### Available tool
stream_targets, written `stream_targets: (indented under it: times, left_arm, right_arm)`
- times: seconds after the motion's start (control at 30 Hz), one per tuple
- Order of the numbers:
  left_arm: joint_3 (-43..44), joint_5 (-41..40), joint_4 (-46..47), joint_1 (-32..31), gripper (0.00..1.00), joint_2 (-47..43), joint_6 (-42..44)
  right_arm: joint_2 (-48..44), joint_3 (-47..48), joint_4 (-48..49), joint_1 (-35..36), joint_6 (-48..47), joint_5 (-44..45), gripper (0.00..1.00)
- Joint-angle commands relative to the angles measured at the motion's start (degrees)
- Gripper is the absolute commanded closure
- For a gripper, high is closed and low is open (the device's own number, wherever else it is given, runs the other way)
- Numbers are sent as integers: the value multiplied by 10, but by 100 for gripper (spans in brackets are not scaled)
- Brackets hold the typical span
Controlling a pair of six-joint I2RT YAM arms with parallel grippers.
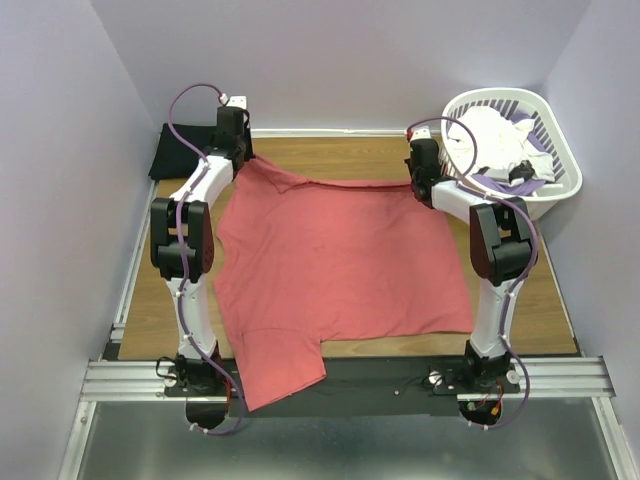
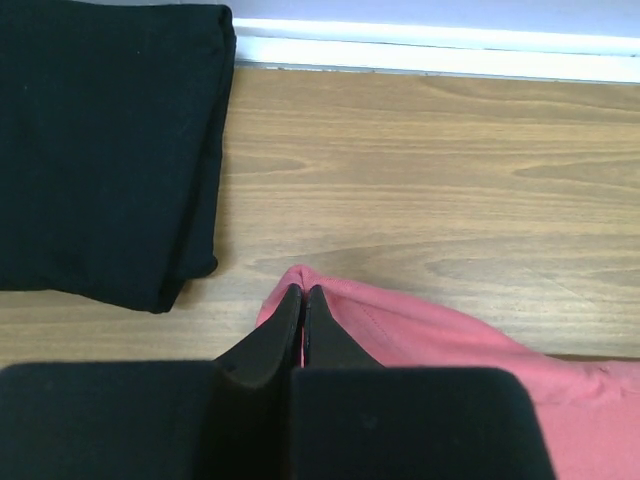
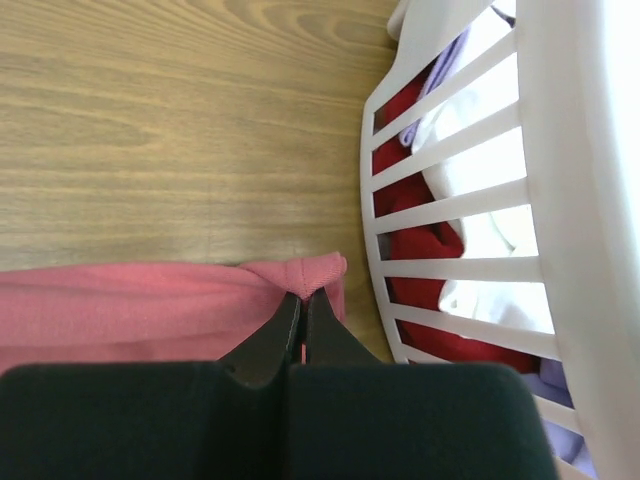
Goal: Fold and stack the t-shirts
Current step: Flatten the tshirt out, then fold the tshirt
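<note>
Left jaws: closed tight, pinching the far-left corner of the red shirt [image 1: 340, 260]. In the left wrist view the tips meet right on the cloth edge, with no gap visible.
Right jaws: the same, clamped on the far-right corner of the red shirt [image 3: 120, 300], where the cloth bunches into a small fold at the tips. That corner sits just beside the basket [image 3: 450, 205] wall. Can't tell if cloth and basket touch.
Red shirt: spread mostly flat across the middle of the table [image 1: 350, 155], its far edge running in a near-straight line between the two pinch points. The near-left part, with a sleeve, hangs past the table's near edge over the black rail by the left arm's base. A few shallow wrinkles, otherwise smooth.
Black shirt [image 2: 100, 150]: folded into a flat block at the far-left corner of the table, against the wall. It is near the left jaws but apart from the red shirt, with bare wood showing between them.
Basket: far-right corner, heaped with laundry [image 1: 490, 135], mostly white with some purple. Red cloth shows through the slats in the right wrist view.
</note>
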Motion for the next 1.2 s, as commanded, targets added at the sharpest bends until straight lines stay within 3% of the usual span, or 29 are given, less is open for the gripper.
stream_targets:
  times: [0.0, 0.53, 1.17]
  left_arm:
    - [-11, -4, -9, 4, 100, -36, -24]
    - [-126, 19, -99, 4, 100, -162, -127]
    - [-359, 77, -124, 4, 100, -378, -228]
  right_arm:
    - [2, 9, 19, -2, -6, -14, 99]
    - [-63, -44, -24, -5, 26, -25, 99]
    - [-151, -93, -160, -9, 80, -35, 99]
